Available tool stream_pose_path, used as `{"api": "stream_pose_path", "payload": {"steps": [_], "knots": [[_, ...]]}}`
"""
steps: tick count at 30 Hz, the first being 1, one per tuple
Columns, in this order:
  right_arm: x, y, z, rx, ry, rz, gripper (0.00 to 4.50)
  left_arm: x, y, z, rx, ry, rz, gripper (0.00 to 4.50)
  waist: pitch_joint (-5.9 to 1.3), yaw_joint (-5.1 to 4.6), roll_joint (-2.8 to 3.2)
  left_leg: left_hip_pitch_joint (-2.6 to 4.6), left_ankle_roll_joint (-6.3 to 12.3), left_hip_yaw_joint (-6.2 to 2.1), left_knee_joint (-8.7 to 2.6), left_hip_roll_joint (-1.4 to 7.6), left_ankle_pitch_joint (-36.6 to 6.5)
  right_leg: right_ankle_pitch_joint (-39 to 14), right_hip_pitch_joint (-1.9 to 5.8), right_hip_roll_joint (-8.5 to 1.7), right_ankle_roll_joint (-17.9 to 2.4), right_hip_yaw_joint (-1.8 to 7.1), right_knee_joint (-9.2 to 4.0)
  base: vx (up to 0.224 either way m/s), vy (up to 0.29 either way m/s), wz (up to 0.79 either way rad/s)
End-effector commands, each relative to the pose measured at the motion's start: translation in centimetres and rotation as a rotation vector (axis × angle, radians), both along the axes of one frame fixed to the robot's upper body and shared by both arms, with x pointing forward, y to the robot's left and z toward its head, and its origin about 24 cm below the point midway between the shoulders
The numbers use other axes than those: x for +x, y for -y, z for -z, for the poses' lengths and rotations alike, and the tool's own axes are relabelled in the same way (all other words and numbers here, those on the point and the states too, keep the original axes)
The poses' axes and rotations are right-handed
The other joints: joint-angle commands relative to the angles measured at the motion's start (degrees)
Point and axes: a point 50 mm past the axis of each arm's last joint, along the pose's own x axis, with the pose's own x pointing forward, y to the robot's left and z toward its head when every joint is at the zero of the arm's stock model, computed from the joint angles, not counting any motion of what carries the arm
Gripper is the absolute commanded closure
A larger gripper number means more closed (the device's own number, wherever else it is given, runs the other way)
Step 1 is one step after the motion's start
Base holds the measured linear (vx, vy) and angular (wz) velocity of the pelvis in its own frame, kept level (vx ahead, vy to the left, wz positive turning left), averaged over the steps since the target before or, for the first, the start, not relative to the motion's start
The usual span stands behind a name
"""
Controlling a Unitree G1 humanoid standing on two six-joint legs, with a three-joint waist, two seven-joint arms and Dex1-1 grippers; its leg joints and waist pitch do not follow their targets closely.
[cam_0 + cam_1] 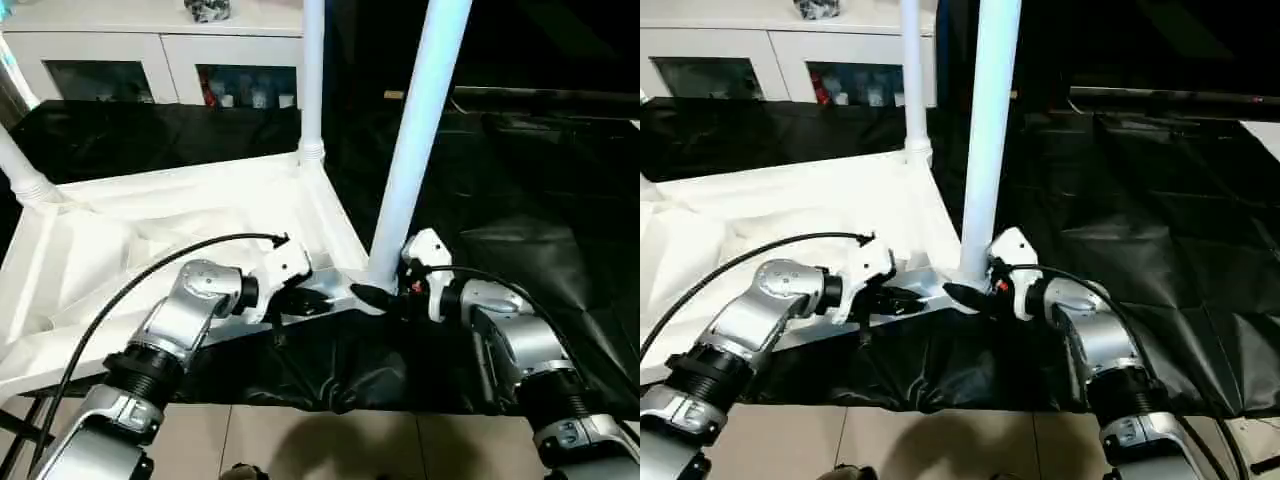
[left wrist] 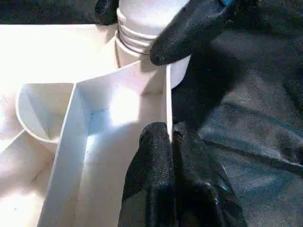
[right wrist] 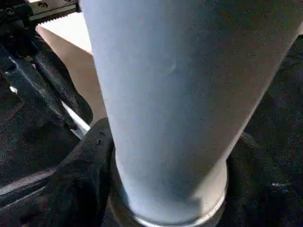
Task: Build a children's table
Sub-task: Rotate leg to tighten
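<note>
Tabletop (image 1: pixel 150 240) lies underside-up on the black-covered work table (image 1: pixel 520 250). Left gripper (image 2: pixel 171 137) is pinched closed on the tabletop's thin rim wall, beside the near corner socket. Right gripper (image 1: pixel 385 297) straddles the base of the leg (image 1: pixel 415 140) standing in that socket, fingers on either side. Another leg (image 1: pixel 312 80) stands beyond; a white cabinet (image 1: pixel 150 60) sits behind.

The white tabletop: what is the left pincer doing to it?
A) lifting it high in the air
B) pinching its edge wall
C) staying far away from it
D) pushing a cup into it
B: in the left wrist view, the left pincer's black fingers are shut on the thin edge wall of the upturned tabletop, near the corner where a leg stands.
</note>
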Motion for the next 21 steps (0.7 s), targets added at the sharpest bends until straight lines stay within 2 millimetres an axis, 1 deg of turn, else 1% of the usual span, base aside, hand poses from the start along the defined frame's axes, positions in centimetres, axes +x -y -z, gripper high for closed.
{"api": "stream_pose_path", "payload": {"steps": [1,6,7,10,11,12,13,14,15,16,17,18,19,20,21], "knots": [[-0.5,-1.1,-0.1,0.006,-0.004,-0.071,1.70,0.0,1.0,-1.5,-0.038,0.062,0.056,4.50,-4.15,-0.13,0.19,2.13,-0.72,-0.40,-3.82,0.45,-24.13,-20.35,1.77,-0.98,-10.12,0.18,-3.95,0.000,0.000,0.00],[-0.7,-1.4,0.0,0.011,-0.011,-0.074,1.78,-0.1,0.9,-1.4,-0.037,0.058,0.045,4.50,-4.20,-0.18,0.23,1.99,-0.59,-0.39,-3.81,0.45,-23.28,-18.63,1.91,-0.94,-10.60,0.17,-3.72,0.000,0.000,0.00],[-0.6,-1.7,0.3,0.015,-0.012,-0.043,1.79,0.1,1.1,-1.3,-0.035,0.065,0.010,4.50,-4.22,-0.18,0.17,2.02,-0.51,-0.35,-3.79,0.46,-23.11,-18.22,1.89,-0.90,-10.72,0.19,-3.69,0.000,0.000,0.00],[-0.4,-1.8,0.5,0.013,-0.007,0.002,1.80,0.3,1.3,-1.3,-0.035,0.074,-0.020,4.50,-4.17,-0.23,0.23,2.04,-0.74,-0.35,-3.80,0.44,-23.15,-18.46,1.85,-0.94,-10.77,0.20,-3.71,0.000,0.000,0.00],[0.4,-2.3,1.1,0.008,0.009,0.159,1.80,1.0,2.0,-1.1,-0.038,0.100,-0.117,4.50,-4.09,-0.41,0.26,2.03,-1.33,-0.32,-3.81,0.44,-23.38,-19.41,1.59,-0.99,-10.49,0.28,-3.74,0.000,0.000,0.00],[0.4,-2.3,1.1,0.008,0.009,0.159,1.80,1.0,2.0,-1.1,-0.038,0.100,-0.117,4.50,-4.00,-0.59,0.22,2.02,-1.59,-0.33,-3.84,0.37,-23.80,-20.34,1.54,-0.99,-10.30,0.25,-3.87,0.000,0.000,0.00],[0.8,-2.7,1.4,0.004,0.018,0.243,1.80,1.4,2.5,-1.0,-0.041,0.108,-0.172,4.50,-4.18,-0.53,0.08,2.18,-1.78,-0.46,-3.76,0.21,-24.27,-22.36,1.75,-1.06,-9.43,0.08,-4.06,0.000,0.000,0.00],[1.2,-3.3,1.8,0.014,0.005,0.346,1.80,1.9,3.1,-0.9,-0.044,0.120,-0.245,4.50,-4.04,-0.66,0.16,2.20,-1.90,-0.43,-3.80,0.27,-24.45,-22.93,1.45,-1.06,-9.29,0.17,-4.15,0.000,0.000,0.00],[1.5,-3.9,2.1,0.022,-0.005,0.413,1.80,2.2,3.6,-0.8,-0.050,0.121,-0.290,4.50,-3.97,-1.08,0.29,2.27,-2.56,-0.45,-3.75,0.11,-25.30,-24.34,1.16,-0.96,-8.94,0.18,-4.26,0.000,0.000,0.00],[1.5,-3.9,2.1,0.022,-0.005,0.413,1.80,2.2,3.6,-0.8,-0.050,0.121,-0.290,4.50,-3.97,-1.16,0.23,2.39,-2.82,-0.54,-3.75,0.01,-25.60,-25.30,1.17,-1.00,-8.69,0.08,-4.41,0.000,0.000,0.00],[1.6,-4.3,2.2,0.027,-0.012,0.452,1.80,2.3,3.9,-0.8,-0.053,0.121,-0.313,4.50,-3.99,-1.09,0.17,2.40,-2.41,-0.64,-3.78,0.03,-26.32,-26.26,1.26,-0.98,-7.70,-0.02,-4.79,0.000,0.000,0.00],[1.6,-4.3,2.2,0.027,-0.012,0.452,1.80,2.3,3.9,-0.8,-0.053,0.121,-0.313,4.50,-3.97,-1.14,0.24,2.36,-2.25,-0.64,-3.78,0.03,-26.50,-26.10,1.17,-0.94,-7.60,0.01,-4.80,0.000,0.000,0.00],[1.9,-5.0,2.3,0.038,-0.023,0.505,1.80,2.6,4.5,-0.9,-0.059,0.129,-0.340,4.50,-4.09,-1.18,0.20,2.25,-1.99,-0.64,-3.74,-0.03,-26.39,-25.94,1.19,-1.00,-7.34,0.00,-4.81,0.000,0.000,0.00],[1.9,-5.0,2.3,0.038,-0.023,0.505,1.80,2.6,4.5,-0.9,-0.059,0.129,-0.340,4.50,-4.08,-1.23,0.21,2.24,-1.89,-0.72,-3.78,-0.11,-26.56,-26.16,1.25,-0.90,-7.18,-0.14,-4.86,0.000,0.000,0.00],[2.1,-5.6,2.2,0.041,-0.025,0.533,1.80,2.7,5.0,-1.1,-0.065,0.141,-0.347,4.50,-4.06,-1.25,0.18,2.20,-1.86,-0.71,-3.82,-0.07,-26.66,-26.15,1.21,-0.92,-7.15,-0.14,-4.90,0.000,0.000,0.00]]}}
